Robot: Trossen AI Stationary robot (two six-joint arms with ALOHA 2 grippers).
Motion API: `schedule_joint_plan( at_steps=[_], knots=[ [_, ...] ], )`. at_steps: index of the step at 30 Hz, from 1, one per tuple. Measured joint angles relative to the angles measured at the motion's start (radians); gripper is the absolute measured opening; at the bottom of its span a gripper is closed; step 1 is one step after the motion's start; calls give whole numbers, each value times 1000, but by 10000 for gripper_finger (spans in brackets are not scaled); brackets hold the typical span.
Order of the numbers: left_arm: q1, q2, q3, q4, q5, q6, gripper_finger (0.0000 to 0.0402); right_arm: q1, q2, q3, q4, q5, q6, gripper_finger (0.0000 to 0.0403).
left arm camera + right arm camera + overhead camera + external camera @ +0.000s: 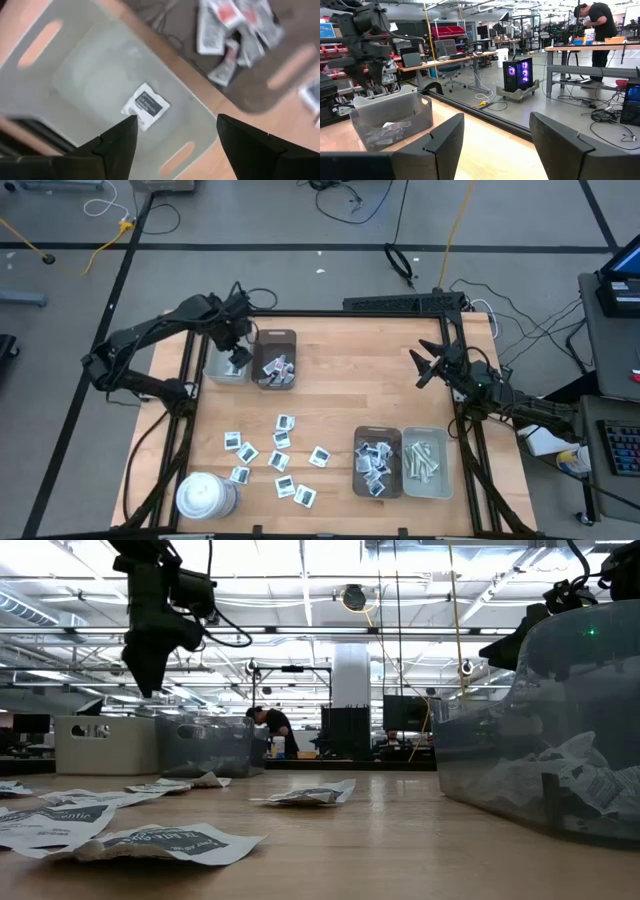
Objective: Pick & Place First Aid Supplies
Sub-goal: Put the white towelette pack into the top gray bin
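Note:
My left gripper [238,350] [175,127] hangs open, pointing down, over the grey tray [215,373] [85,70] at the table's far left. One white packet with dark print [145,106] lies flat on that tray's floor, below and clear of the fingers. The brown tray [276,338] [250,85] beside it holds several packets [235,30]. More loose packets [280,450] [160,840] lie scattered on the wood at the near left. My right gripper [428,366] [496,132] waits open and level at the far right, with nothing between its fingers.
A white round cylinder [207,495] stands at the near left corner. At the near right are a brown tray [377,432] with packets and a grey tray [442,465] with pale strips [420,460]. A person [597,22] works at a bench beyond the table.

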Motion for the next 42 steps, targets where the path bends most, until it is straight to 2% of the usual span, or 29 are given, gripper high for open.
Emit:
schedule_joint_plan(
  at_steps=[4,7,12,19,32,37,42],
  knots=[
    [-39,0,1,-18,4,165,278,0,0,0,0,0,0,222],
    [-68,16,3,-11,0,189,278,0,0,0,0,0,0,220],
    [-177,120,35,-15,0,179,278,0,0,0,0,0,0,220],
    [-376,247,165,-10,-1,181,278,0,0,0,0,0,0,221],
    [-687,502,483,1,-1,163,278,0,0,0,0,0,0,219],
    [-802,568,566,0,-1,164,278,0,0,0,0,0,0,221],
    [-907,593,598,2,0,156,278,0,0,0,0,0,0,221]
  ],
)
